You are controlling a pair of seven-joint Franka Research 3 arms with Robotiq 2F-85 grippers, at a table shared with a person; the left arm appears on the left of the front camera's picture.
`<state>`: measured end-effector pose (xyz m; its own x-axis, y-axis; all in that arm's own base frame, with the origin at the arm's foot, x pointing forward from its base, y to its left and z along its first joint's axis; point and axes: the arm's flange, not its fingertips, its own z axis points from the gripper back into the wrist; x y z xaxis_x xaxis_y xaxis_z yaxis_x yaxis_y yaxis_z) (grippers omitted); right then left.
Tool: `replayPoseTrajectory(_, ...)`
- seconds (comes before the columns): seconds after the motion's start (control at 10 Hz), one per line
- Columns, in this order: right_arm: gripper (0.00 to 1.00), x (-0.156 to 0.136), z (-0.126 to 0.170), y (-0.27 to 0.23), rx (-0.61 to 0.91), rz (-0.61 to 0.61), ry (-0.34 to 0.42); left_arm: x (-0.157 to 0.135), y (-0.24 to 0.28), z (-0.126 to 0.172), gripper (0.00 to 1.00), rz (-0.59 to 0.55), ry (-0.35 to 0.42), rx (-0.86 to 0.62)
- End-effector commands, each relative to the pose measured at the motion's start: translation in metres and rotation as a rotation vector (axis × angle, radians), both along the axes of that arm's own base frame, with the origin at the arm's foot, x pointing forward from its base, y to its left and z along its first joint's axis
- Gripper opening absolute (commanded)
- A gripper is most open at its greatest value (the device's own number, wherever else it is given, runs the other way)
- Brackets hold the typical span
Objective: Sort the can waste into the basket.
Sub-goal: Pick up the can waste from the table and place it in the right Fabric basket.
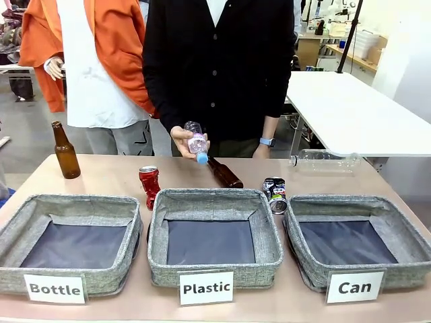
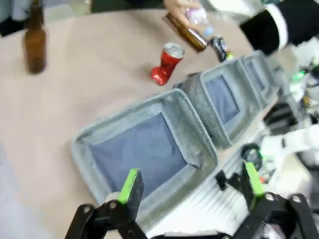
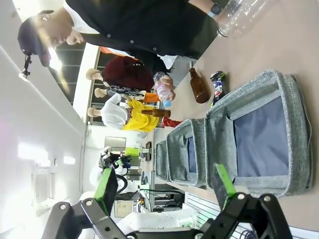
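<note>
The basket point(image 1: 340, 201) reads "Can"; the middle basket point(image 1: 209, 195) "Plastic", the left basket point(image 1: 81, 200) "Bottle".

The left arm's jaws stand wide apart, green pads point(image 2: 130, 181) above the nearest grey fabric basket point(image 2: 197, 149). A middle basket point(image 2: 199, 107) and a farthest basket point(image 2: 255, 59) line up beyond it. A crushed red can point(image 2: 167, 62) stands on the tabletop point(image 2: 89, 84) just beside the middle basket. Toward the far edge stands an upright brown glass bottle point(image 2: 35, 42). There too, a person's hand point(image 2: 174, 6) holds a clear plastic bottle point(image 2: 197, 15) over a lying brown bottle point(image 2: 185, 32), with a crushed black can point(image 2: 219, 47) near.
</note>
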<state>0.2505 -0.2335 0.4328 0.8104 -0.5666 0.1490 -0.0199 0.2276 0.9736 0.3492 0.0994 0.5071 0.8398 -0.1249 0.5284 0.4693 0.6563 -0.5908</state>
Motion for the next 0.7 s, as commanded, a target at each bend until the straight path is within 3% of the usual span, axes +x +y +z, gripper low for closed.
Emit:
replayPoseTrajectory(0.0, 1.0, 0.003, 0.002, -0.003, 0.006, -0.006, -0.041, 0.046, -0.028, -0.012, 1.0, -0.124, -0.002, 0.098)
replayPoseTrajectory(0.1, 1.0, 0.003, 0.002, -0.003, 0.006, -0.006, -0.041, 0.061, -0.06, -0.016, 1.0, -0.157, -0.036, 0.107)
replayPoseTrajectory(0.3, 1.0, 0.003, 0.002, -0.003, 0.006, -0.006, -0.041, 0.098, -0.101, -0.036, 1.0, -0.12, -0.114, 0.1)
replayPoseTrajectory(0.4, 1.0, 0.003, 0.002, -0.003, 0.006, -0.006, -0.041, 0.101, -0.095, -0.04, 1.0, -0.134, -0.081, 0.082)
replayPoseTrajectory(0.6, 1.0, 0.003, 0.002, -0.003, 0.006, -0.006, -0.041, 0.066, -0.042, -0.024, 1.0, -0.197, -0.043, -0.08)
